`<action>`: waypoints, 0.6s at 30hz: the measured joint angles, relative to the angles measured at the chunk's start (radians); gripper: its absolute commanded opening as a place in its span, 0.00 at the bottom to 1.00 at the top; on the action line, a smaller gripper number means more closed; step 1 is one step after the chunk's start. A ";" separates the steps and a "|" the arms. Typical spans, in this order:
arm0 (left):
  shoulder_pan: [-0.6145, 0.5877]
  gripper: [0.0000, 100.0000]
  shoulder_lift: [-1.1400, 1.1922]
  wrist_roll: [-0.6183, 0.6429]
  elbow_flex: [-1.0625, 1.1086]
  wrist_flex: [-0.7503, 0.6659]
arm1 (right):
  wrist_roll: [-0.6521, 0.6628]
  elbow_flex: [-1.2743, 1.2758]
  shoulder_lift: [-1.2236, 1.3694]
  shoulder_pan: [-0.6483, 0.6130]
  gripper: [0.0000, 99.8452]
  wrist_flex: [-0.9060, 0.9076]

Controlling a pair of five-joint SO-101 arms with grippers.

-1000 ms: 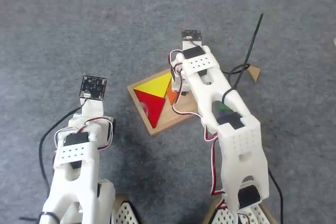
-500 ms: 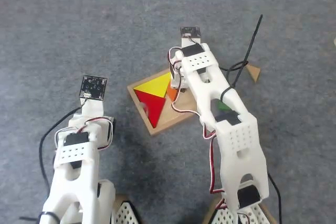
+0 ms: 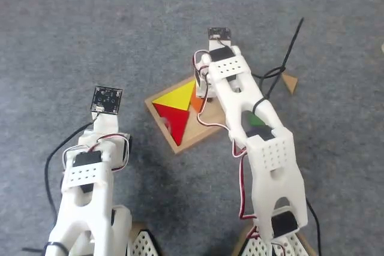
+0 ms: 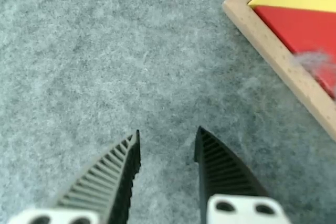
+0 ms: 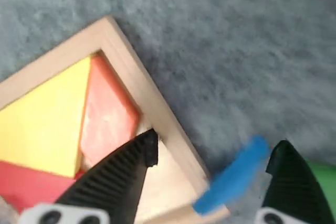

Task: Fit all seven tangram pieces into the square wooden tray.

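The square wooden tray [image 3: 157,125] lies mid-table and holds a yellow triangle [image 3: 177,95], a red triangle [image 3: 171,118] and an orange piece [image 3: 197,107]. My right arm [image 3: 231,79] hangs over the tray's far right corner. In its wrist view the right gripper [image 5: 218,145] is open and straddles the tray rim [image 5: 152,106]. A blue piece [image 5: 236,177] leans on that rim between the fingers, near the outer one, with a green piece [image 5: 321,183] beside it. My left gripper [image 4: 168,136] is open over bare carpet, short of the tray's corner [image 4: 273,40].
A green piece [image 3: 257,121] shows under the right arm's forearm. A small tan triangle [image 3: 290,82] lies on the carpet to the far right, beside a black cable [image 3: 285,58]. Grey carpet covers the table all around.
The right arm's wrist has edged slightly toward the far side, uncovering a little more of the orange piece. The left arm has not moved.
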 measured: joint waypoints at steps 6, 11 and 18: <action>0.000 0.17 0.000 0.000 0.000 0.000 | 0.000 0.002 -0.025 0.026 0.33 0.068; 0.000 0.17 0.000 0.000 0.000 0.000 | 0.000 0.041 -0.025 -0.011 0.33 0.072; 0.000 0.17 0.000 0.000 0.000 0.000 | -0.006 0.055 -0.046 -0.044 0.33 0.104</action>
